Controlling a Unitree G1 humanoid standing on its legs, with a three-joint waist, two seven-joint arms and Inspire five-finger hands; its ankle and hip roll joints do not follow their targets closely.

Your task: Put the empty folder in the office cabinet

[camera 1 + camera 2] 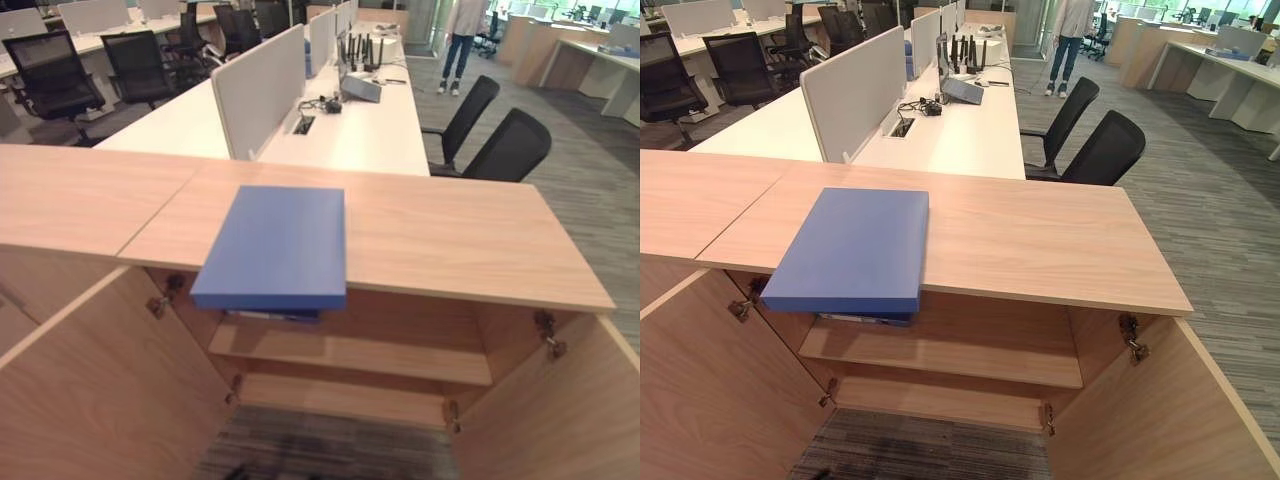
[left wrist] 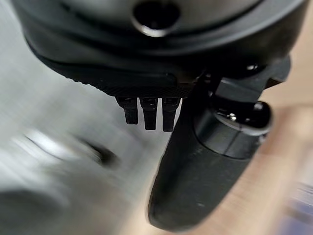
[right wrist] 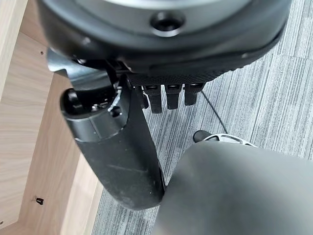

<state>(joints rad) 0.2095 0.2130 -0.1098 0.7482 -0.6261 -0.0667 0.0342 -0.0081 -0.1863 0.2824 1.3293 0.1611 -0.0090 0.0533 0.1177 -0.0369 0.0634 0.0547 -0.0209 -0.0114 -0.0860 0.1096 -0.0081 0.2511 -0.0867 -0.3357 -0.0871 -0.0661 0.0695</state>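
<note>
We see the blue folder [image 1: 272, 247] lying flat on the wooden top of the office cabinet [image 1: 450, 235], its near edge jutting out past the front lip of that surface, above the open compartment. Both cabinet doors stand swung open toward us, the left door [image 1: 90, 390] and the right door [image 1: 560, 410], and inside there is a shelf [image 1: 380, 352] with a thin flat item, too shadowed to tell what it is, lying just beneath the folder's overhang. Behind the cabinet runs a long white desk [image 1: 360, 130] with a divider panel [image 1: 258, 92], and black office chairs [image 1: 505, 148] stand beside it. Farther back a person [image 1: 462, 40] stands on the carpet. Our left hand [image 2: 195, 161] hangs with straight, relaxed fingers, holding nothing. Our right hand [image 3: 117, 156] hangs likewise over the grey carpet beside a wooden cabinet panel, fingers loose and empty.
</note>
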